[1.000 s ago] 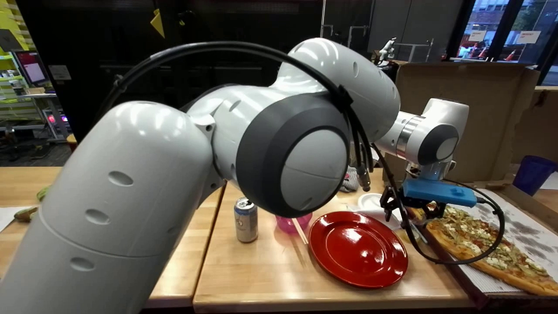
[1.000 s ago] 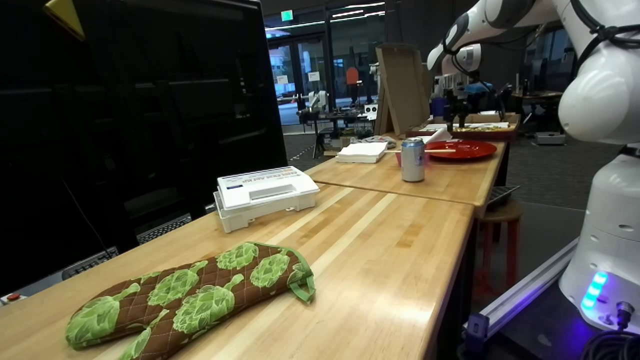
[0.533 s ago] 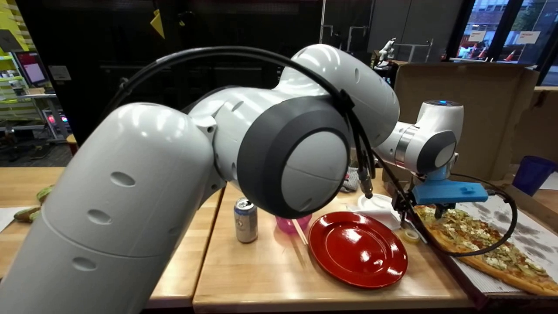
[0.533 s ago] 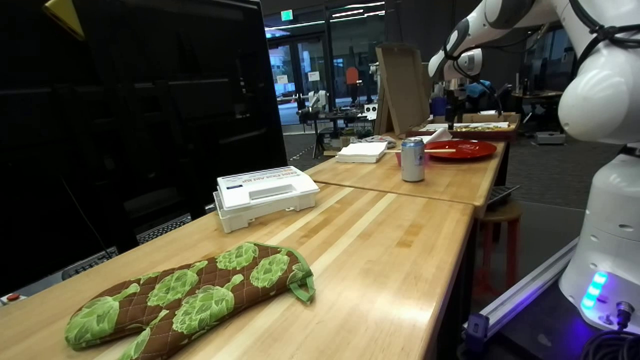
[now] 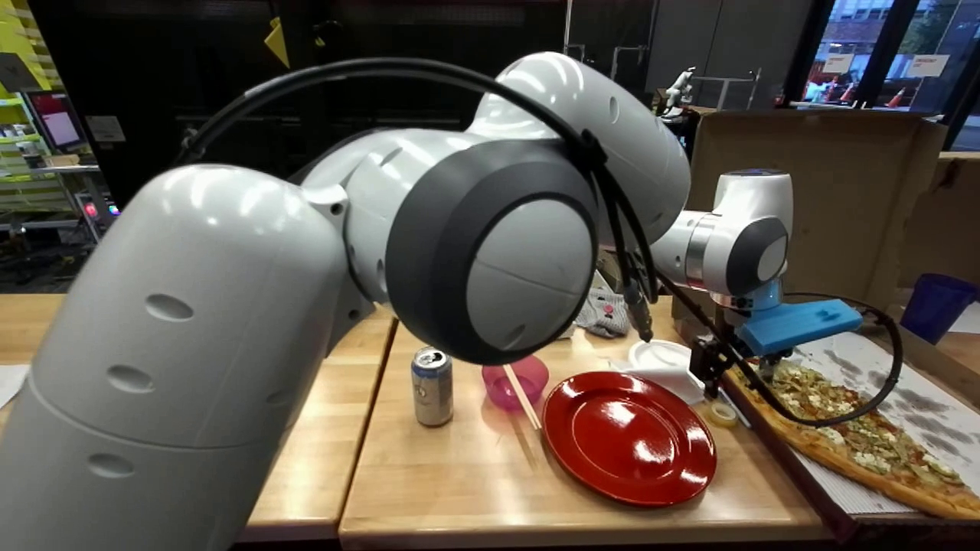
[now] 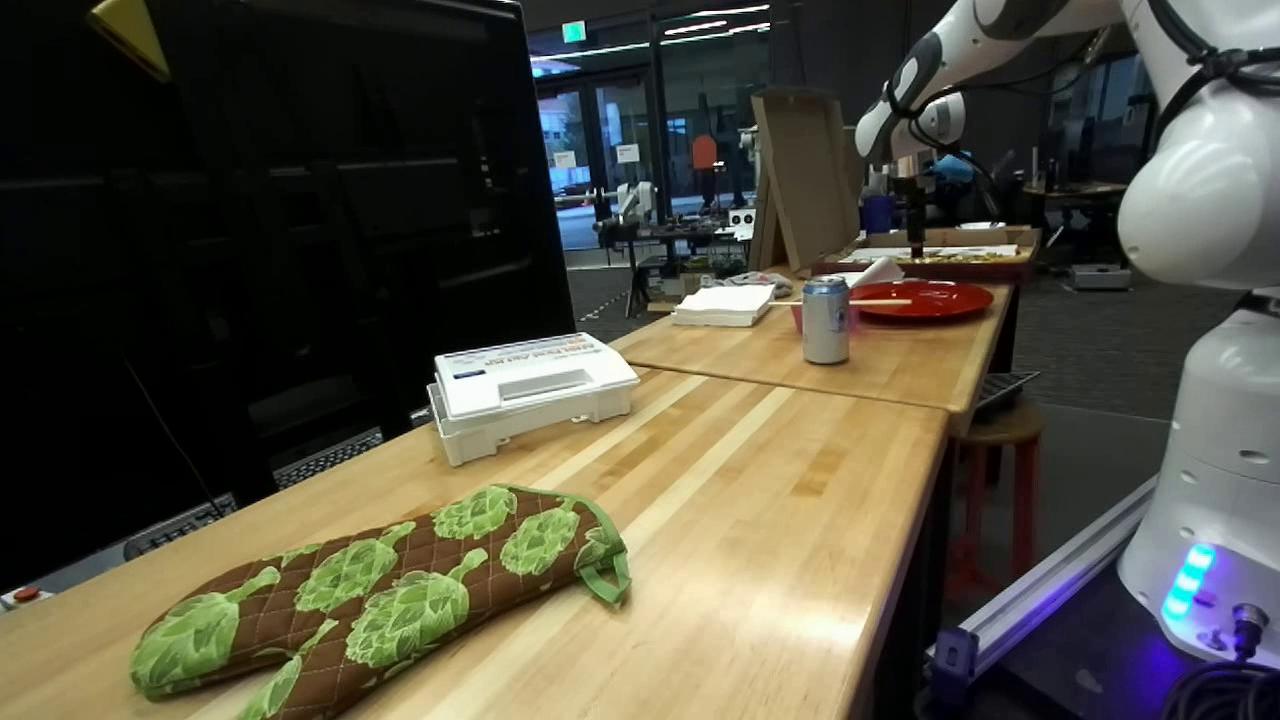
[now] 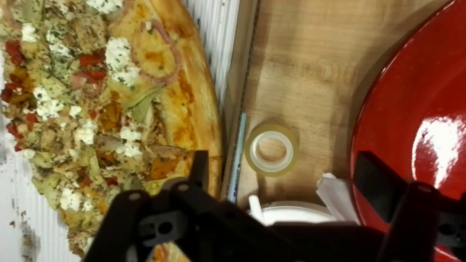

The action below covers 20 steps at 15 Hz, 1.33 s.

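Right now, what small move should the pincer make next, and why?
Probably narrow the open pincer slightly before any lowering: in the wrist view the tape roll shows between its fingers, but one overlaps the pizza and the other the red plate.

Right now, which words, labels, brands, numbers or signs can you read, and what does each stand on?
"First Aid Kit", on the white case; its other print is blurred.
Too small or blurred to read:
print on the can
lettering on the light-blue strip
paper signs on the window
green sign
pale notice on the dark panel
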Available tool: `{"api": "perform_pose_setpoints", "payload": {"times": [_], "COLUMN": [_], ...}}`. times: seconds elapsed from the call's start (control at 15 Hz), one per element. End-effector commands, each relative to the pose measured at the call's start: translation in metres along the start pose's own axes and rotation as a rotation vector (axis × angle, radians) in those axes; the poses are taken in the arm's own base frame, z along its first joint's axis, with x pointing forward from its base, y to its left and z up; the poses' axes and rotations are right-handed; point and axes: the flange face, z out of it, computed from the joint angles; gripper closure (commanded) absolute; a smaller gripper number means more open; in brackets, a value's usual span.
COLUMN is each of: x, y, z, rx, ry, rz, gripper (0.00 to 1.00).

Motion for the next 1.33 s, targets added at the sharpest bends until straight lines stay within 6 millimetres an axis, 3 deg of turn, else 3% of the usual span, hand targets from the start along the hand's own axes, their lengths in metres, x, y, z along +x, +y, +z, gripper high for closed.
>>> {"api": "perform_pose_setpoints", "payload": {"times": [0.0, 0.33, 0.6, 1.27], "x": [-0.012, -0.003, 0.016, 0.05], "y": [-0.016, -0.021, -0.03, -0.055], "z": [-0.028, -0.045, -0.043, -0.034], "rx": [0.004, -0.044, -0.027, 0.007], "ry": [-0.06, -0.091, -0.092, -0.068], "rz": [-0.184, -0.457, -0.611, -0.779], "gripper": [0.0, 0.0, 0.0, 0.0]}}
